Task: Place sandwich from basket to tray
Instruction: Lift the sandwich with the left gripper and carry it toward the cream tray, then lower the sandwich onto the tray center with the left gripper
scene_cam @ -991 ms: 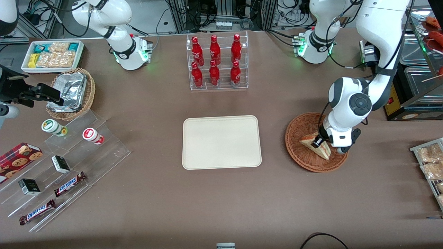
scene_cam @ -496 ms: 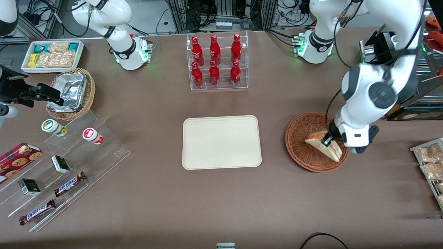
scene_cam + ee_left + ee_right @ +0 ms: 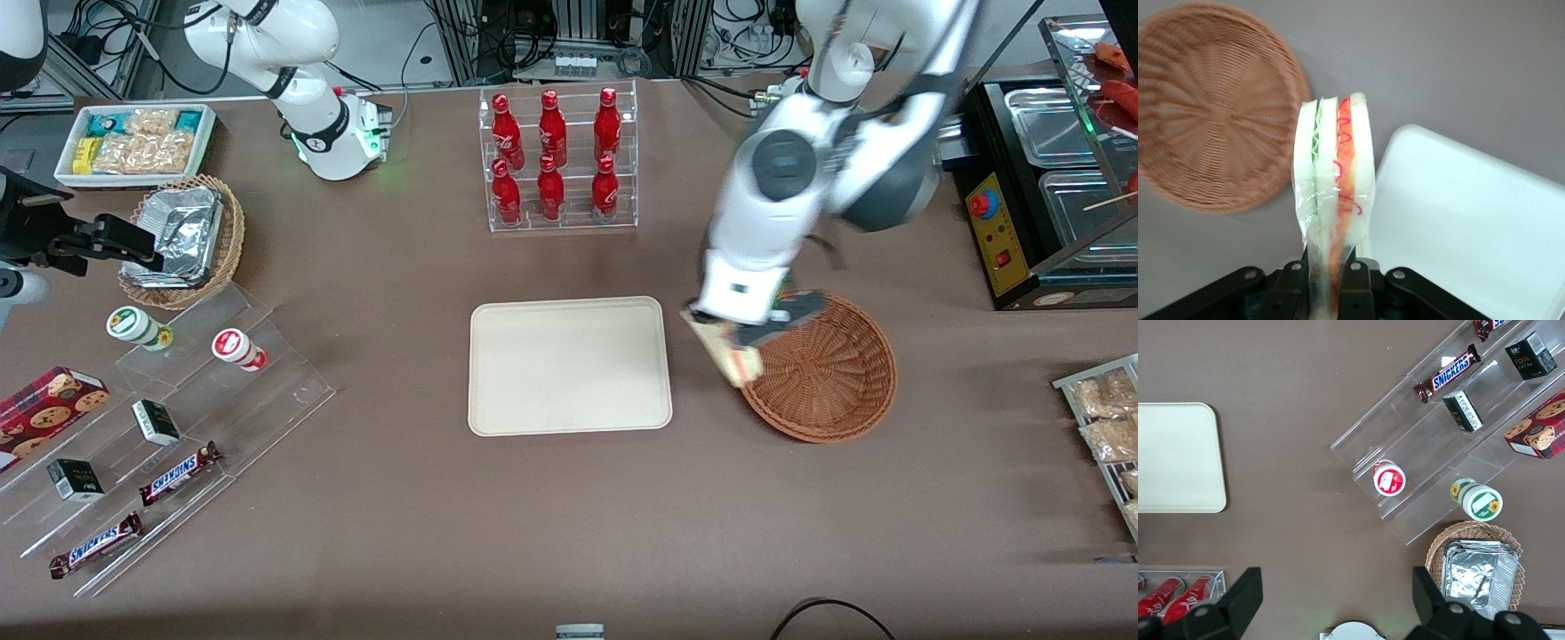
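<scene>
My left arm's gripper (image 3: 742, 333) is shut on the sandwich (image 3: 731, 354), a wrapped white-bread wedge with green and orange-red filling. It hangs in the air over the table between the basket (image 3: 827, 373) and the tray (image 3: 569, 364), at the basket's rim nearest the tray. In the left wrist view the sandwich (image 3: 1333, 173) stands upright out of the gripper (image 3: 1330, 280), its lower end pinched between the two black fingers. Beside it are the woven basket (image 3: 1211, 133), with nothing in it, and a corner of the cream tray (image 3: 1471, 220). The tray (image 3: 1175, 457) is bare.
A clear rack of red bottles (image 3: 557, 160) stands farther from the front camera than the tray. Toward the parked arm's end are a foil-tray basket (image 3: 182, 240), a white snack bin (image 3: 133, 142) and a stepped acrylic shelf (image 3: 169, 418). Bagged snacks (image 3: 1107, 418) lie at the working arm's end.
The gripper has lifted the sandwich out of the basket and carried it sideways toward the tray. The basket now holds nothing.
</scene>
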Tool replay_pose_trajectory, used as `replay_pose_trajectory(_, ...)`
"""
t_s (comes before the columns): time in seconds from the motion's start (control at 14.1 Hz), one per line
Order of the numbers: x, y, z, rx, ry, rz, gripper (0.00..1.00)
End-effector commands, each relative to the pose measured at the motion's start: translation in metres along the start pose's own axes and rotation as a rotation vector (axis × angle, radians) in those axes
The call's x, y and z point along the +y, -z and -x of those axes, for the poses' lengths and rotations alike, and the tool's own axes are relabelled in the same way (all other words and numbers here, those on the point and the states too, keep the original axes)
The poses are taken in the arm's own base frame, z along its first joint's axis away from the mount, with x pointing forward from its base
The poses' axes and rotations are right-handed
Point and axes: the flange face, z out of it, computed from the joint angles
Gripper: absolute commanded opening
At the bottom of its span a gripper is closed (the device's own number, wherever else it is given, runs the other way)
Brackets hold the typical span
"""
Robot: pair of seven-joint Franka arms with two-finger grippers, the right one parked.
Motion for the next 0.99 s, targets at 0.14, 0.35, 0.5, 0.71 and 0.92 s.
replay_pose_trajectory(0.14,0.091,-0.072,0.038,-0.022,-0.134,-0.05,0.0)
replay_pose_trajectory(0.35,0.119,-0.103,0.053,-0.037,-0.173,-0.047,0.0)
replay_pose_trajectory(0.5,0.14,-0.113,0.074,-0.021,-0.223,-0.014,0.0)
replay_pose_trajectory(0.71,0.156,-0.139,0.104,-0.005,-0.292,-0.023,0.0)
replay_pose_trajectory(0.92,0.158,-0.169,0.12,0.024,-0.349,-0.076,0.0)
